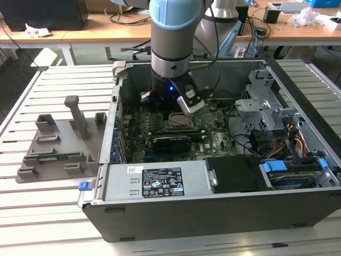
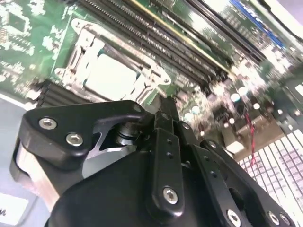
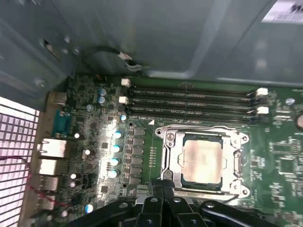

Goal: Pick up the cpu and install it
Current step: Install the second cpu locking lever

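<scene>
Table point(image 1: 48, 224): pale slatted work surface; carried the PC case and, toward the exterior view's left, a grey fixture plate.
PC case point(image 1: 213, 208): big dark tower lying on its side w/ side panel off, so the inside faced up. Silver power supply point(image 1: 154, 184) sat along the near edge; metal drive cage point(image 1: 266, 101) and blue-tabbed drive bays point(image 1: 293, 170) on the exterior view's right.
Robot arm point(image 1: 176, 32): light-blue and silver, reached down into the case from above, over the motherboard, w/ a small blue light at its wrist.
Fixture plate point(image 1: 53, 149): grey plastic w/ upright posts, just beside the case's outer wall, well apart from the arm.
Motherboard point(image 3: 284, 165): green, flat on the case floor. In the first wrist view, four long memory slots point(image 3: 189, 101) ran alongside the socket; a row of round capacitors point(image 3: 115, 153) and rear ports point(image 3: 52, 156) lay beyond.
Gripper point(image 3: 163, 189): black, hovered just above the board at the socket's edge. Its two fingertips point(image 2: 166, 113) met w/ no gap showing and nothing between them – closed, empty.
Socket frame point(image 3: 203, 163): square metal bracket w/ black surround, seen in both wrist views, near the gripper tips.
Cpu point(image 3: 202, 160): dull silver square, lay flat inside the socket frame, apart from the gripper; in the second wrist view it showed as a pale square point(image 2: 111, 75) in the frame.
</scene>
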